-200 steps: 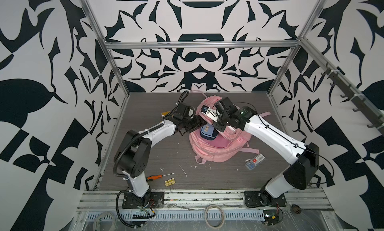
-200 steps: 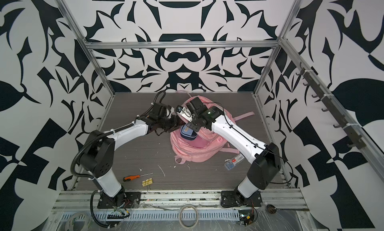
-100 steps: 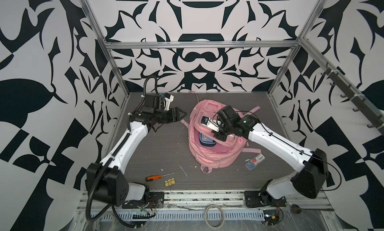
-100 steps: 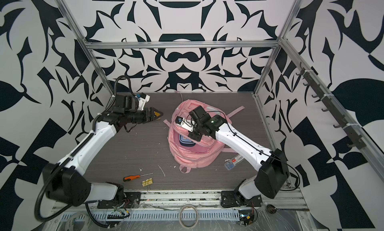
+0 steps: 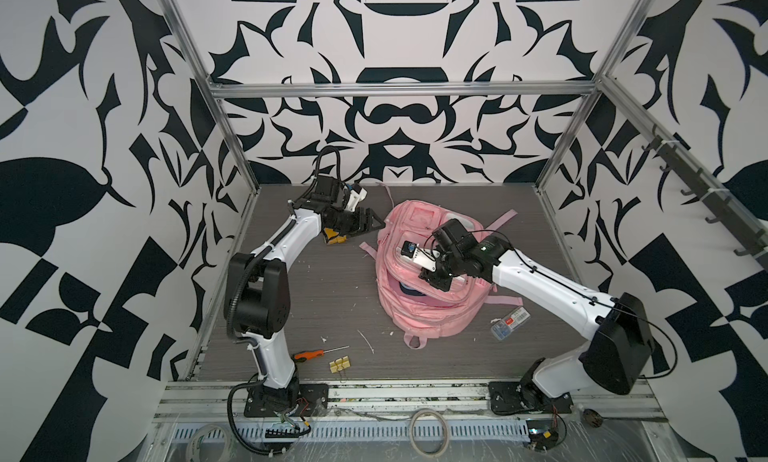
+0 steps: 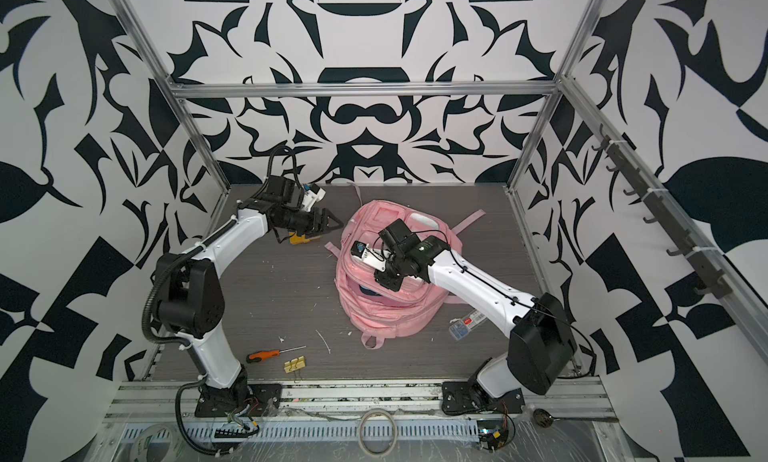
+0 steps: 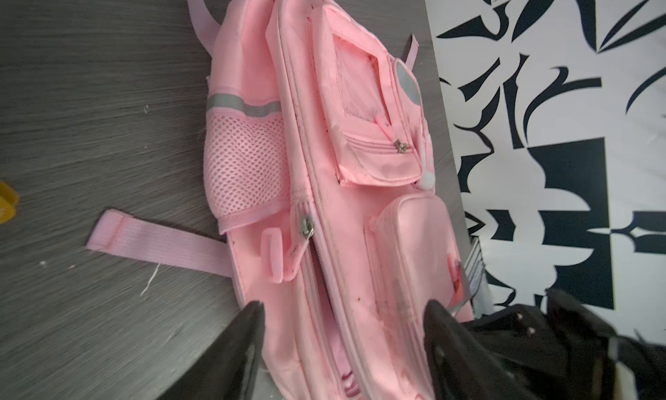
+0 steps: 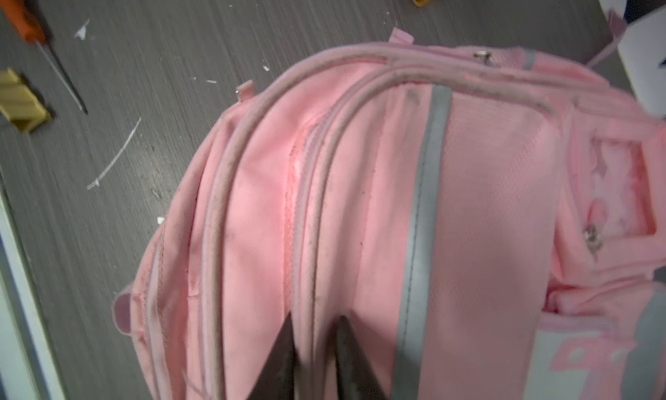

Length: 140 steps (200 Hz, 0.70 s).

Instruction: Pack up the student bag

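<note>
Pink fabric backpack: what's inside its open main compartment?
A dark blue item shows in the gap of the pink fabric backpack. The bag's own fabric and the right gripper cover the rest, so other contents cannot be seen.

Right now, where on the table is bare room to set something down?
Widest bare patch: left of the student bag, between the yellow item at the back and the screwdriver in front. Crowded: right of the bag, by the clear case and right arm.
</note>
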Motion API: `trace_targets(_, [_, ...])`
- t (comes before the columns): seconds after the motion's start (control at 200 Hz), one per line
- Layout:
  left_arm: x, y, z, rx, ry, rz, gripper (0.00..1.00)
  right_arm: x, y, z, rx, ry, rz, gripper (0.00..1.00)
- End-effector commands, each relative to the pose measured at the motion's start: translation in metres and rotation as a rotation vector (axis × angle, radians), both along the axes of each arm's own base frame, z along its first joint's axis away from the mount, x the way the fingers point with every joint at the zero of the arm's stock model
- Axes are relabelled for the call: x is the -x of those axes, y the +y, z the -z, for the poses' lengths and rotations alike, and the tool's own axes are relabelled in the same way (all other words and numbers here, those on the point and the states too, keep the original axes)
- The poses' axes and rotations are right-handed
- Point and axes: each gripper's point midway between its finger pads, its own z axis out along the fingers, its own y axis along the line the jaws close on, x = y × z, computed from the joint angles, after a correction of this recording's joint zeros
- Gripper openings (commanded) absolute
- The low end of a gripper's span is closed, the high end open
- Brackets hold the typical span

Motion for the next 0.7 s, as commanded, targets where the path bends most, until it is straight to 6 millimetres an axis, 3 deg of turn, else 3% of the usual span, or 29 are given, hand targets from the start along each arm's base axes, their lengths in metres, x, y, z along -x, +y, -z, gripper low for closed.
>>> trace_targets(0.0, [-0.017, -0.001, 0.006, -0.029, 0.010, 0.000, 0.84, -0.009, 0.002, -0.043, -0.132, -0.019, 0.107, 0.43])
trace_targets(0.095, [-0.032, -0.003, 0.022, -0.054, 0.066, -0.025, 0.91, -0.026, -0.023, -0.067, -0.243, 0.038, 0.322, 0.59])
trace_targets(0.22, [-0.042, -0.008, 0.042, -0.041, 0.135, -0.063, 0.92, -0.048, -0.083, -0.085, -0.401, 0.110, 0.644, 0.70])
trace_targets(0.335, [-0.044, -0.014, 0.054, -0.019, 0.173, -0.067, 0.92, -0.058, -0.165, -0.065, -0.426, 0.188, 1.034, 0.74])
trace_targets(0.405, [-0.040, -0.018, 0.059, -0.008, 0.198, -0.056, 0.92, -0.056, -0.195, -0.042, -0.472, 0.302, 1.193, 0.74])
trace_targets(0.5, [-0.034, -0.020, 0.067, 0.004, 0.225, -0.053, 0.92, -0.061, -0.205, -0.013, -0.569, 0.425, 1.293, 0.76])
trace_targets(0.61, [-0.022, -0.020, 0.077, 0.016, 0.260, -0.054, 0.92, -0.071, -0.197, 0.013, -0.607, 0.546, 1.320, 0.84])
trace_targets(0.695, [-0.010, -0.024, 0.083, 0.014, 0.276, -0.044, 0.90, -0.079, -0.198, 0.030, -0.594, 0.569, 1.337, 0.84])
